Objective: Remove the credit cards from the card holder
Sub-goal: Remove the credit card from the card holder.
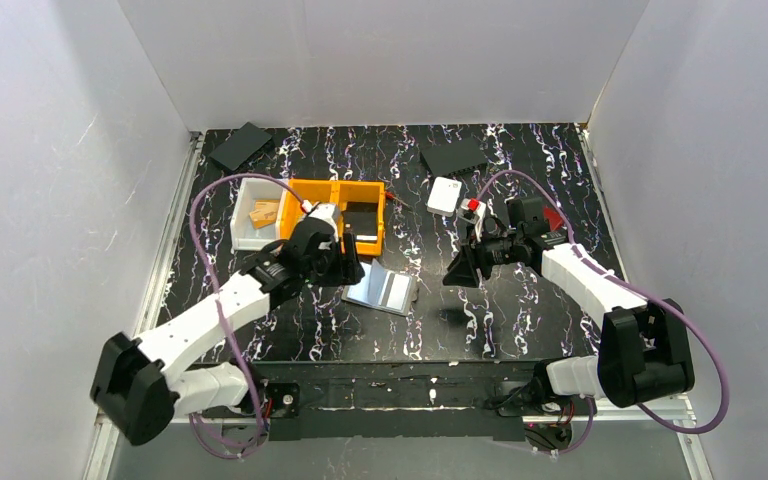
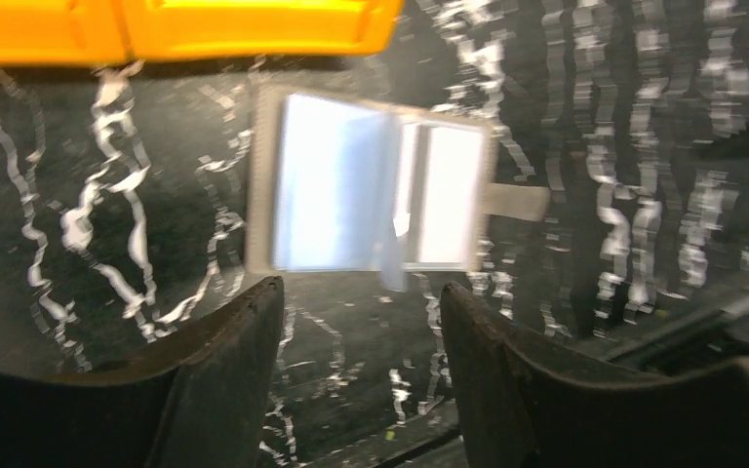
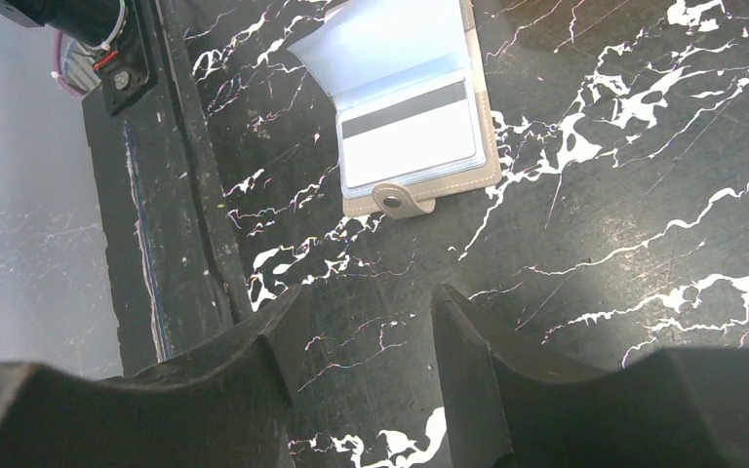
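One card holder (image 1: 382, 289), two orange bins (image 1: 335, 186), one white bin (image 1: 239, 226), one white case (image 1: 444, 196) and two black pads (image 1: 241, 146) (image 1: 453, 157) are sitting out.

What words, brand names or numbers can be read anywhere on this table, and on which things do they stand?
No text can be read in any view.
The card holder lies open; the credit card showing in it bears a dark stripe but no legible print.
The small white case and the orange bins are too small to show any marking.
The left wrist view is too blurred to read anything.
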Robot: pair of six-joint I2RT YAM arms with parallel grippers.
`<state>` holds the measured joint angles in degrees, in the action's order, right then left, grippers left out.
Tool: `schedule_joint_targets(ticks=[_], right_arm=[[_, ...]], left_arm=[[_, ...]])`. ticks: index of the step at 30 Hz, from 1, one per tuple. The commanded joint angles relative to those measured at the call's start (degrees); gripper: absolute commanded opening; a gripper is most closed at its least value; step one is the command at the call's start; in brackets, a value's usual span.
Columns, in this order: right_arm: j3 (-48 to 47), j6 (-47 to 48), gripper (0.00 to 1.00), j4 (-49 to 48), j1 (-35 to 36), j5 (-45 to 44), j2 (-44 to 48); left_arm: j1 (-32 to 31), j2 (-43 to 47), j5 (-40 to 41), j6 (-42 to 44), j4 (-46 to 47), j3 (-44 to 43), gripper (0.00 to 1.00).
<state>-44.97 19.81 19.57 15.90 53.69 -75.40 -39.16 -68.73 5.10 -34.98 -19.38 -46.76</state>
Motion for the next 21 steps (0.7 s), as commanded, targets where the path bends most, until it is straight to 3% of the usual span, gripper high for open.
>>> schedule_joint_targets(ticks=[1, 3, 6, 10, 15, 21], right_arm=[[-1.9, 1.1, 0.58, 0.0, 0.6, 0.1, -0.5], [-1.9, 1.1, 0.58, 0.0, 0.8, 0.0, -0.7], [-1.9, 1.1, 0.58, 0.0, 1.0, -0.1, -1.2], [-1.9, 1.1, 0.57, 0.0, 1.1, -0.4, -1.4], [-2.0, 1.0, 0.57, 0.0, 1.1, -0.5, -1.7], [-2.0, 1.0, 0.57, 0.1, 1.1, -0.5, -1.8]], left_arm=[[0.1, 7.7, -11.0, 0.9, 7.6, 4.1, 0.62], [0.1, 8.3, -18.0, -1.8, 14.8, 6.3, 0.63], [-0.9, 1.8, -27.4, -5.8, 21.2, 5.7, 0.57], [-5.8, -7.5, -24.6, -3.7, 16.7, -0.1, 0.55], [-6.8, -17.9, -21.0, -1.6, 11.7, -5.0, 0.55], [-6.8, -20.0, -8.9, -0.7, 5.4, -7.0, 0.57]])
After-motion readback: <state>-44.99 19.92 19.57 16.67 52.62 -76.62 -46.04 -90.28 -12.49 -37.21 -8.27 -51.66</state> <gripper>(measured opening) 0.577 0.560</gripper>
